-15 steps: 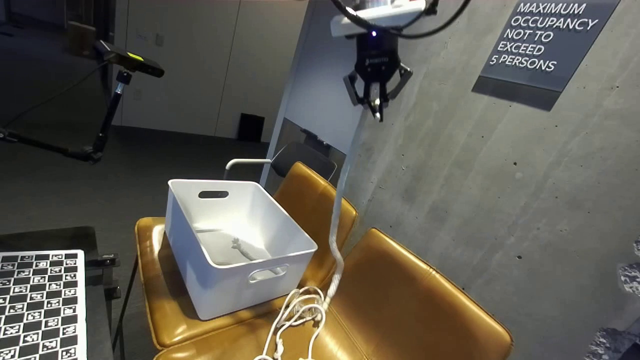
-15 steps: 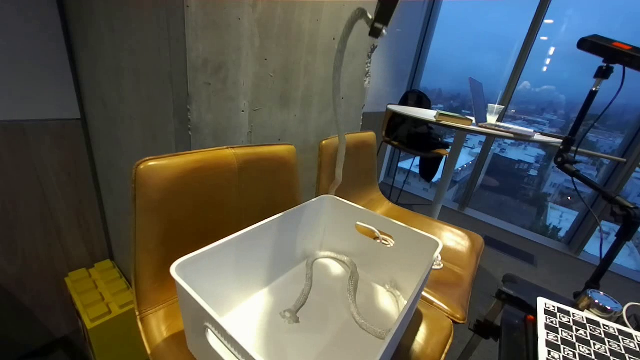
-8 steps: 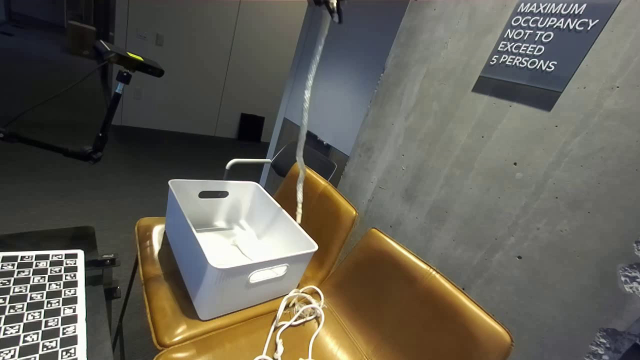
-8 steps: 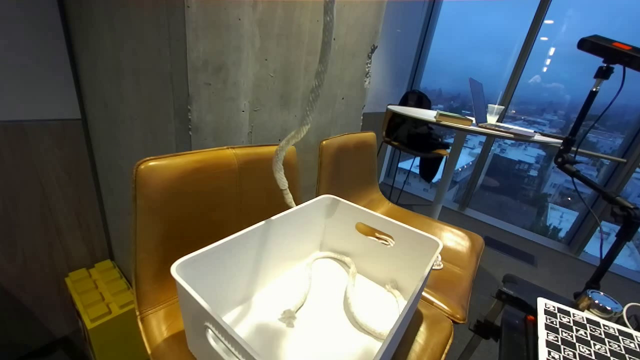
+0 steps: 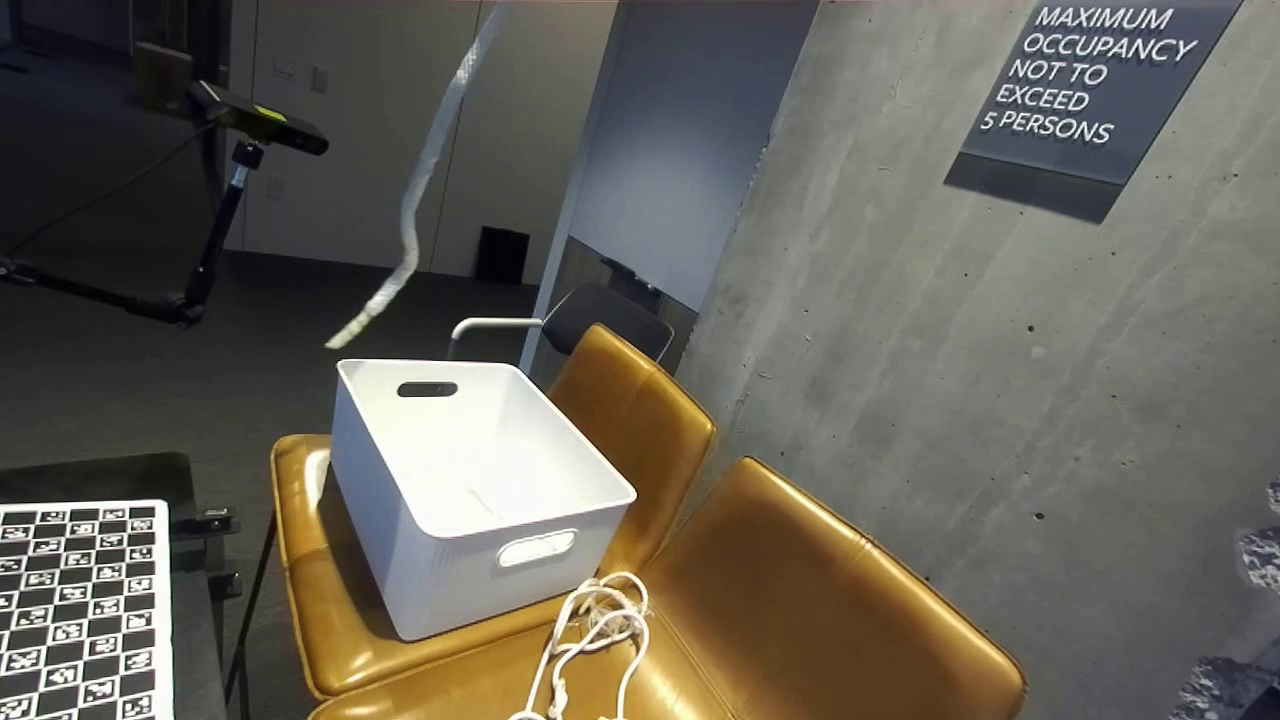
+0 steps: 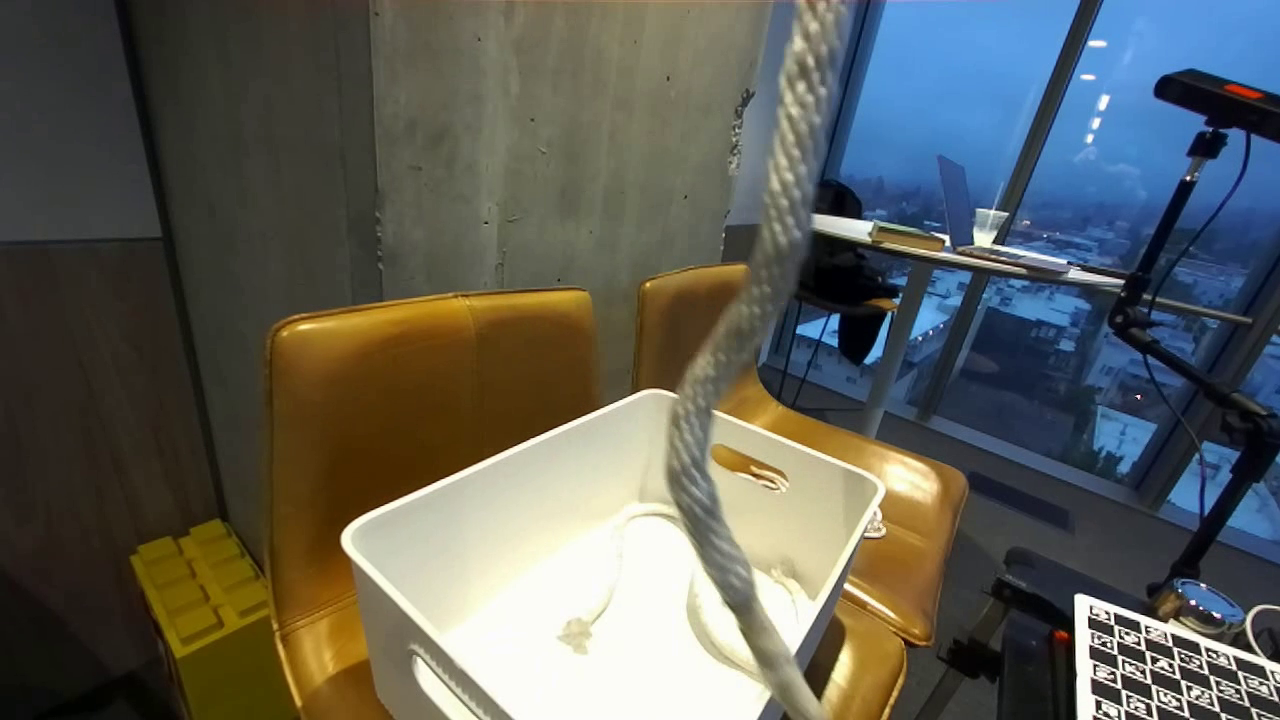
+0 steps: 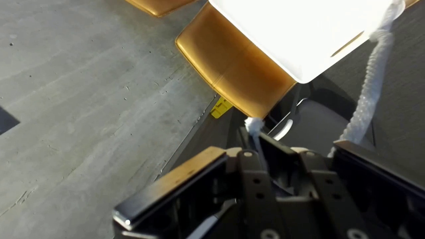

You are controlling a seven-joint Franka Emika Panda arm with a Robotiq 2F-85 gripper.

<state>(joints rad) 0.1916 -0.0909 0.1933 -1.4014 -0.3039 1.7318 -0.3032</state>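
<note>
My gripper (image 7: 251, 133) shows only in the wrist view, above the frame of both exterior views. Its fingers are shut on a thick white rope close to one end, whose frayed tuft (image 7: 254, 125) sticks out at the fingertips. The rest of the rope (image 7: 369, 86) hangs down at the right. In both exterior views the rope (image 5: 437, 130) (image 6: 760, 290) hangs from the top edge, its lower part curved. A white bin (image 5: 490, 585) stands on a tan chair. A second pale rope (image 6: 577, 634) lies curved on the bin's brightly lit floor.
A thin white cord (image 5: 605, 622) lies bunched on the neighbouring tan chair (image 5: 800, 580). A concrete wall (image 5: 950, 350) rises behind the chairs. A checkered board (image 5: 80, 610) and a camera on an arm (image 5: 258, 118) stand nearby. A yellow block (image 6: 210, 610) is beside a chair.
The gripper has risen out of both exterior views. The rope has been carried from beside the wall, past the back of the bin, to the bin's opposite side. The bin's inside looks brighter.
</note>
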